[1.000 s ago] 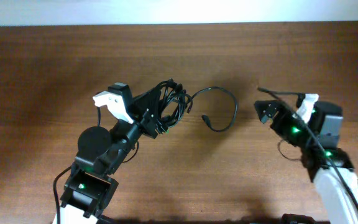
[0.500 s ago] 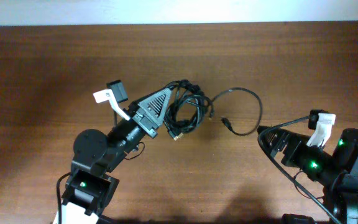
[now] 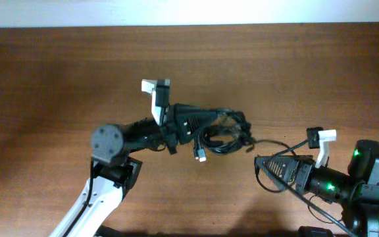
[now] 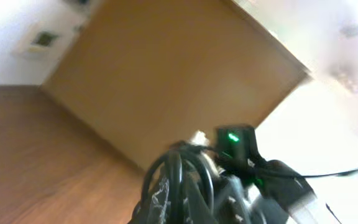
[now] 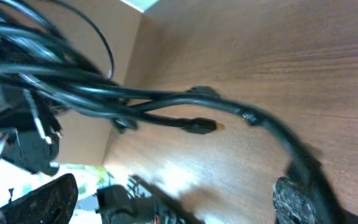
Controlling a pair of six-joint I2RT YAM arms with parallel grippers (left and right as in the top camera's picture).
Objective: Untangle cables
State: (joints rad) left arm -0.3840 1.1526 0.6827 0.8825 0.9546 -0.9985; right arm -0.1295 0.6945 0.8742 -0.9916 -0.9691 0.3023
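Note:
The cables (image 3: 226, 131) are a tangle of thin black cords hanging off the table in my left gripper (image 3: 206, 122), which is shut on them near the table's middle. A small light plug (image 3: 201, 156) dangles below the bundle, and one strand (image 3: 275, 141) trails right. In the left wrist view the cable loops (image 4: 180, 177) rise from between the fingers of my left gripper (image 4: 194, 202). My right gripper (image 3: 266, 172) stands open just right of and below the tangle, pointing at it. Its wrist view shows the cords (image 5: 129, 99), a gold-tipped plug (image 5: 199, 126) and wide-apart fingers (image 5: 45, 200); my right gripper (image 5: 169, 202) holds nothing.
The brown wooden table (image 3: 58, 66) runs to a white wall at the back. The left arm's round joint (image 3: 107, 139) sits left of the bundle. The right arm's body with green lights (image 3: 367, 178) fills the front right corner.
My left gripper has swung right toward the table's middle, carrying the tangle with it. My right gripper has drawn back toward the front and now points left at the bundle.

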